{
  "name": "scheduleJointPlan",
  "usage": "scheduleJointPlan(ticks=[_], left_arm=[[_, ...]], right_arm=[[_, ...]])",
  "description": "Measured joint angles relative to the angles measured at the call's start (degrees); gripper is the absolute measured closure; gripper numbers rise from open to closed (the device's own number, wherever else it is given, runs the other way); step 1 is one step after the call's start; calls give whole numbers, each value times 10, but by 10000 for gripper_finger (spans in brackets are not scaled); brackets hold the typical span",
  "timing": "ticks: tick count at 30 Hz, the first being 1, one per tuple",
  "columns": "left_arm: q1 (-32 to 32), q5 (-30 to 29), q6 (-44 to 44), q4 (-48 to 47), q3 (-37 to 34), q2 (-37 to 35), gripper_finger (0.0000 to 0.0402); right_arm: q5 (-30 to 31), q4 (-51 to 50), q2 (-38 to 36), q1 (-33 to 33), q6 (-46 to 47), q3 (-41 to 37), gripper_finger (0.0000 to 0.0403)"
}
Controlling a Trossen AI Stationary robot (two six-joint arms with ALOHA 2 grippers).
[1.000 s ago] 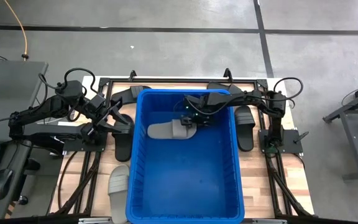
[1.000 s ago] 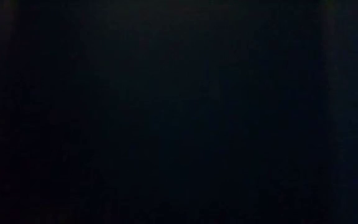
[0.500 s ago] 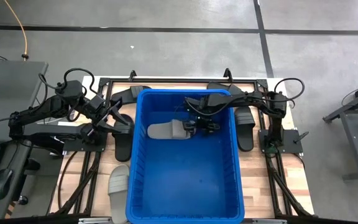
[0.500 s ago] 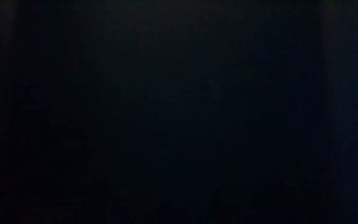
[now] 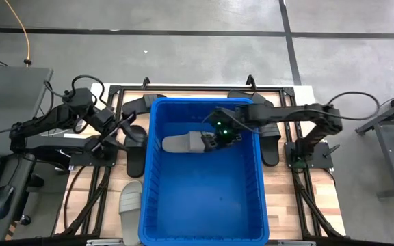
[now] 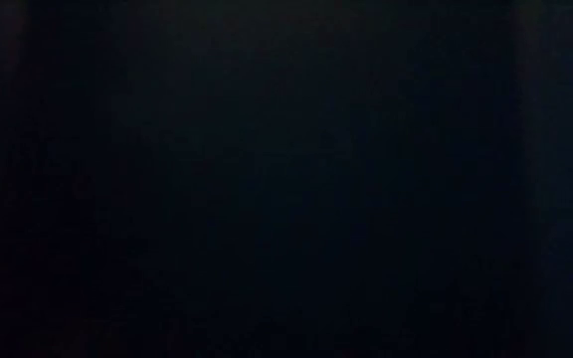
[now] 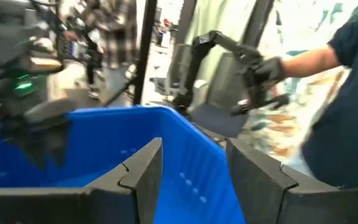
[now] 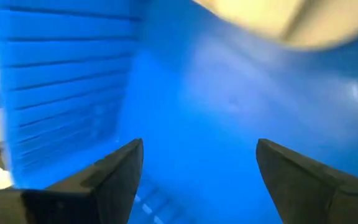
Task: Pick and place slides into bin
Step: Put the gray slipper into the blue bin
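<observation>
The blue bin stands in the middle of the table. One light grey slide lies flat on the bin's floor at its far end and also shows in the right wrist view. My right gripper is open and empty inside the bin, just right of that slide; nothing is between its fingers in the right wrist view. My left gripper is open and empty beside the bin's left wall, above a black slide. The low view is dark.
More black slides lie on the table at the far left, behind the bin and right of it. A grey slide lies at the near left. A person stands beyond the table.
My right gripper has risen at the grey slide's end, and its arm's elbow has swung out to the right. The grey slide has stayed where it lay in the bin.
</observation>
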Motion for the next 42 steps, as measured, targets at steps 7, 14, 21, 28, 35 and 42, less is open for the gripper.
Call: scheduleJointPlan(ticks=[7,14,21,28,35,42], left_arm=[[-1,-74,5,-16,14,-69,234],[-15,-269,44,-236,91,-166,234],[30,-282,87,-429,185,-179,234],[181,-149,175,-608,250,-159,234],[296,-42,181,-704,265,-167,234],[383,106,169,-710,271,-178,234]], right_arm=[[153,31,-67,89,-71,23,105],[242,128,-104,162,-113,16,105],[293,121,-103,176,-112,15,105],[306,95,-100,173,-94,15,105],[321,92,-100,171,-87,15,105],[331,85,-100,170,-88,15,105]])
